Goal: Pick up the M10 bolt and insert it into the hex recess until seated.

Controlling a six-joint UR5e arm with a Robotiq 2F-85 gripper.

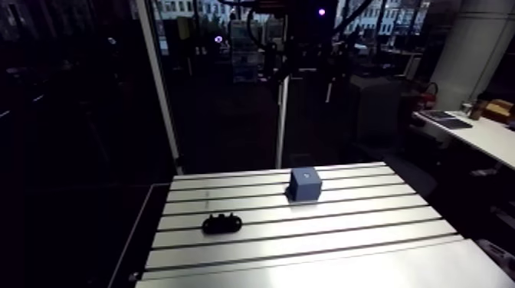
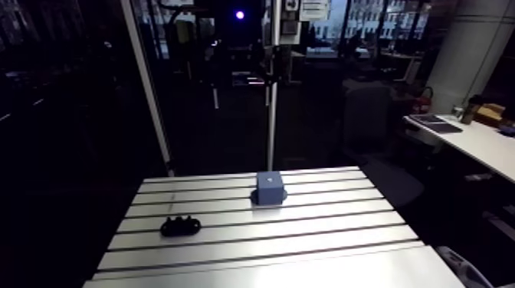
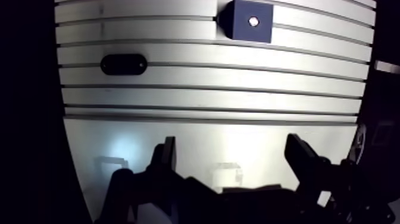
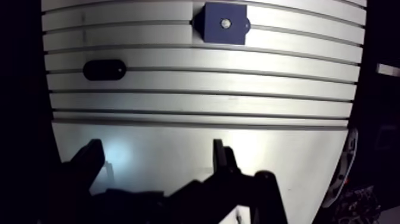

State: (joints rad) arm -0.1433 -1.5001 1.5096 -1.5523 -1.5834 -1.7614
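Observation:
A blue block [image 1: 306, 184] stands on the slotted table [image 1: 306, 237], toward its far side. In the wrist view the blue block [image 3: 249, 22] shows a small bright round spot on its top face. A black oblong piece [image 1: 221, 224] with a bumpy top lies on the table's left part, nearer than the block; I cannot make out a bolt on it. My gripper [image 3: 233, 158] is open, and its fingers [image 3: 166, 156] have nothing between them. It hangs over the smooth front strip of the table, well short of both things. The black piece [image 3: 123, 64] lies ahead of the gripper.
The table's left edge [image 1: 145, 230] drops into darkness. A thin upright post [image 1: 280, 122] rises behind the table's far edge, just behind the block. Several slots run across the table between the gripper and the block.

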